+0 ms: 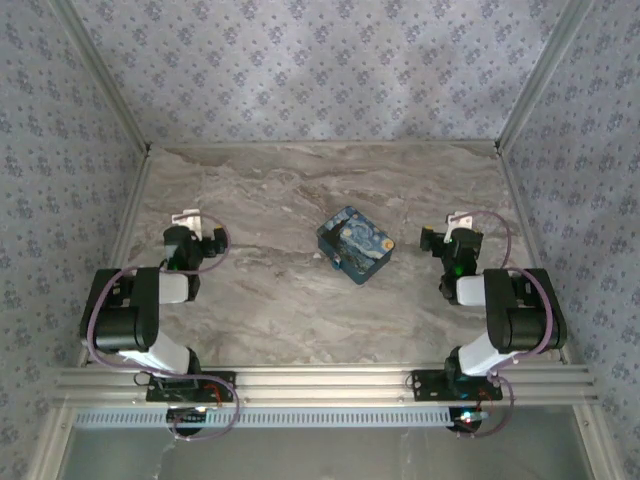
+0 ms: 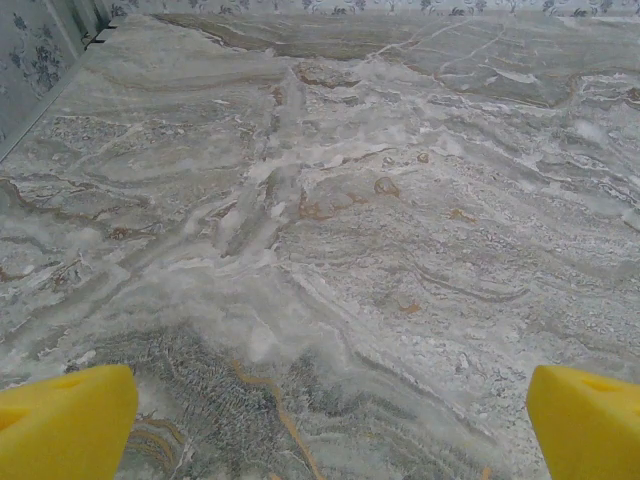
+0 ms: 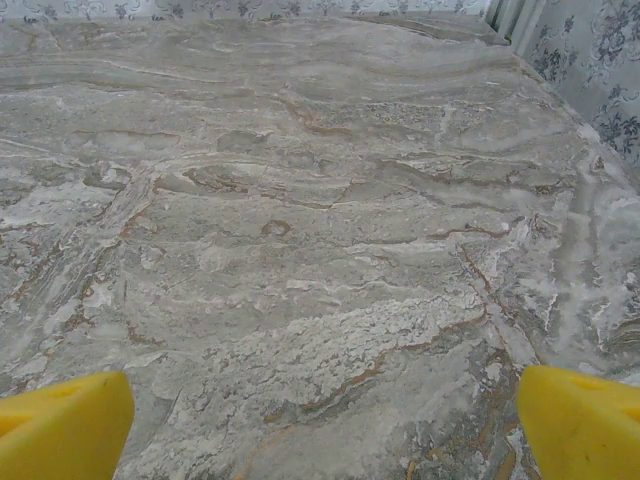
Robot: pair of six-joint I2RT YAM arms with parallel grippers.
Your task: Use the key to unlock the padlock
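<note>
Currently, left gripper [image 2: 325, 425] and right gripper [image 3: 322, 425] are hovering, jaws apart, over the veined marble table [image 1: 270, 300] enclosed by patterned walls [image 1: 300, 60].

Two black arms, left arm [image 1: 135, 320] at eight o'clock, right arm [image 1: 512, 310] at four, with white cylindrical links [image 1: 165, 352], looping purple cables [image 1: 92, 330], and blunt yellow pincer fingertips [image 2: 60, 425].

A grey-veined, marble-patterned table [image 1: 260, 200] carries a blue-and-yellow swirl-printed box [image 1: 356, 245] just right of its middle.
</note>
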